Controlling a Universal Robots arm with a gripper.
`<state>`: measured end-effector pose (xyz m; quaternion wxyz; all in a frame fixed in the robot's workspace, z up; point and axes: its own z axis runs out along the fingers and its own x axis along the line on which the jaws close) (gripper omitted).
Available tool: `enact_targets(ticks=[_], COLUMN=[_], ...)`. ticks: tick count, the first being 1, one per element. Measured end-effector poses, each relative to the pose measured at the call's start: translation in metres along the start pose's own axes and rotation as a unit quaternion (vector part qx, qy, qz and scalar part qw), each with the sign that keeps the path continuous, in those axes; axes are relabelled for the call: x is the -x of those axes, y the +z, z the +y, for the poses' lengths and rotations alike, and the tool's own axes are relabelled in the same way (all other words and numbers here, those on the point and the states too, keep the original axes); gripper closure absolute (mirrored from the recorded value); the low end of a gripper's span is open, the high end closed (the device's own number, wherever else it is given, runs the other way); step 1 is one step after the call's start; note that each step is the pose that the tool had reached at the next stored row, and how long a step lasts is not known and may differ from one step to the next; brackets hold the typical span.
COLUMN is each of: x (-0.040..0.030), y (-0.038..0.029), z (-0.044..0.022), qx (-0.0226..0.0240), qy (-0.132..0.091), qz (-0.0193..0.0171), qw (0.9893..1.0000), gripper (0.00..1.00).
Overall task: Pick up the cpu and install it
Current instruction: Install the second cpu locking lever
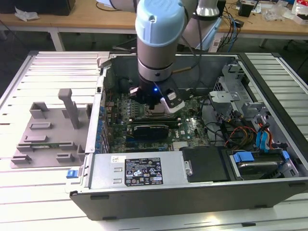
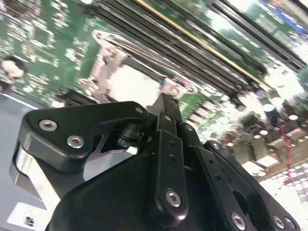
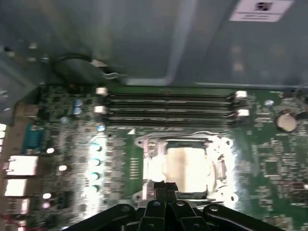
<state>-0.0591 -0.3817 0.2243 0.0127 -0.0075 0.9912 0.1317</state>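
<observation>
We hold the gripper [image 3: 166, 192] low inside the open computer case [image 1: 144, 202], directly over the socket [image 3: 144, 144] — jaws drawn together, holding nothing — because the cpu [image 3: 185, 166] already lies seated flat in that frame.

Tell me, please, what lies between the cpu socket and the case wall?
In the first wrist view, four long memory slots run between the socket and the grey case wall.

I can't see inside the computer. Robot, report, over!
Gripper low over the socket. Cpu lying in socket frame. Grip closed, empty. Nothing blocking.
</observation>
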Motion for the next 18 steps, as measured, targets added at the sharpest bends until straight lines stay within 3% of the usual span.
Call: enact_targets(ticks=[2, 4, 5, 7, 9, 10, 11, 18], x=[0.0157, 0.019, 0.0191, 0.0176, 0.0174, 0.0174, 0.0175, 0.0175], y=[0.0014, 0.0018, 0.0023, 0.0055, 0.0068, 0.0073, 0.0075, 0.0077], z=[0.0035, 0.0047, 0.0068, 0.0179, 0.022, 0.0237, 0.0245, 0.0252], qx=[-0.0007, -0.0052, -0.0134, -0.0235, -0.0407, -0.0576, -0.0634, -0.0636], qy=[0.001, 0.003, 0.003, 0.002, 0.002, 0.002, 0.001, 0.001], qz=[-0.0003, -0.0006, -0.0006, -0.0018, -0.002, -0.0017, -0.0016, -0.0016], qw=[1.0, 1.0, 0.9999, 0.9997, 0.9992, 0.9983, 0.998, 0.998], gripper=[0.89, 0.89, 0.89, 0.89, 0.89, 0.89, 0.89, 0.89])
